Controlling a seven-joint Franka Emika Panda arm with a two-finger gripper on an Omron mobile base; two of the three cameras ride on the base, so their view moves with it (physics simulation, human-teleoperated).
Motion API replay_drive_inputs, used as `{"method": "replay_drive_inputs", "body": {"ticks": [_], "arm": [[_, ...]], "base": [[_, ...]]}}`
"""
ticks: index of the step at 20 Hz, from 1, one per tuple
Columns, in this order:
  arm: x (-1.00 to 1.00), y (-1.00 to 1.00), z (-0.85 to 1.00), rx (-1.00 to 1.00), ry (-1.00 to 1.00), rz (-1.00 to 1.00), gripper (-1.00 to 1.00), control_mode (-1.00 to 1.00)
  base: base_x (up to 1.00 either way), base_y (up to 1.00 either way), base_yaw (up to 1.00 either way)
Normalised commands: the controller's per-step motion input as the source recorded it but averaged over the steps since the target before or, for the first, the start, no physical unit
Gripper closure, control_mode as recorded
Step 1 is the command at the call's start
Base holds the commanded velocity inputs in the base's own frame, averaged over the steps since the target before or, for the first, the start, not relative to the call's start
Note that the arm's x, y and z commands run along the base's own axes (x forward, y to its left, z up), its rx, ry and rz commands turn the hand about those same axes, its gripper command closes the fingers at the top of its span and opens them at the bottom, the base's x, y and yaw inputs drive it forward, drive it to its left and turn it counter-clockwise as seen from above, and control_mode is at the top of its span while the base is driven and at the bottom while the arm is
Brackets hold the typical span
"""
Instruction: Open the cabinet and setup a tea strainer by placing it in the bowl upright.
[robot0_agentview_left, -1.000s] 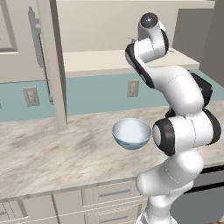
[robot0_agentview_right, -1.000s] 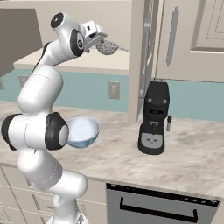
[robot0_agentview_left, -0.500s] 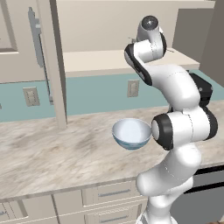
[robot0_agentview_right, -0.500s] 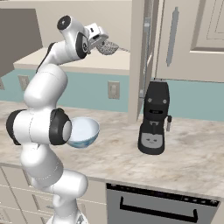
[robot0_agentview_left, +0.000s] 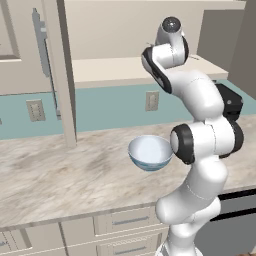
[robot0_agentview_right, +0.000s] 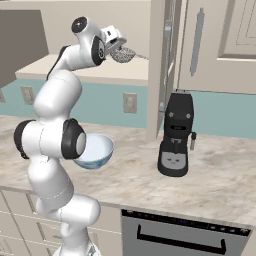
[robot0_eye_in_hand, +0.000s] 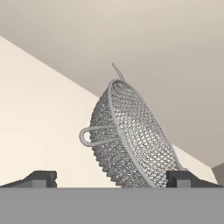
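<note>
The cabinet (robot0_agentview_left: 107, 70) stands open, its pale shelf (robot0_agentview_right: 60, 67) showing. On that shelf lies the tea strainer (robot0_agentview_right: 125, 55), a grey mesh basket sitting a little tilted, its opening facing up. My gripper (robot0_agentview_right: 119, 48) is raised to shelf height right at it. In the hand view the strainer (robot0_eye_in_hand: 127, 140) sits close in front, between the two wide-apart fingertips (robot0_eye_in_hand: 42, 178); the gripper (robot0_eye_in_hand: 113, 179) is open and its right tip is near the strainer's rim. The bowl (robot0_agentview_left: 150, 152) stands upright on the counter beside the arm's lower joint, also seen as the pale blue bowl (robot0_agentview_right: 95, 150).
A black coffee machine (robot0_agentview_right: 176, 135) stands on the marble counter (robot0_agentview_left: 60, 175) right of the bowl. An open door's edge (robot0_agentview_right: 159, 70) hangs between it and the shelf. The right door (robot0_agentview_right: 220, 45) is closed. Drawers (robot0_agentview_left: 125, 222) run below the counter.
The hand has moved further along the shelf towards the tea strainer. The strainer and the bowl have stayed where they were, and the jaws have stayed wide.
</note>
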Motion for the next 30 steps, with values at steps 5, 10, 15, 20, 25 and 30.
{"method": "replay_drive_inputs", "body": {"ticks": [5, 10, 15, 20, 25, 30], "arm": [[0.11, 0.00, 0.00, 0.00, 0.01, 0.00, -1.00, -1.00], [0.15, 0.00, -0.02, 0.00, 0.04, 0.00, -1.00, -1.00], [0.28, -0.14, -0.02, 0.00, 0.02, 0.00, -1.00, -1.00], [0.33, -0.10, 0.00, 0.00, 0.00, 0.00, -1.00, -1.00], [0.19, 0.00, 0.00, 0.00, 0.00, 0.02, -1.00, -1.00], [0.03, 0.01, 0.00, 0.00, 0.00, 0.01, 1.00, -1.00]], "base": [[0.00, 0.00, 0.00], [0.00, 0.00, 0.00], [0.00, 0.00, 0.00], [0.00, 0.00, 0.00], [0.00, 0.00, 0.00], [0.00, 0.00, 0.00]]}}
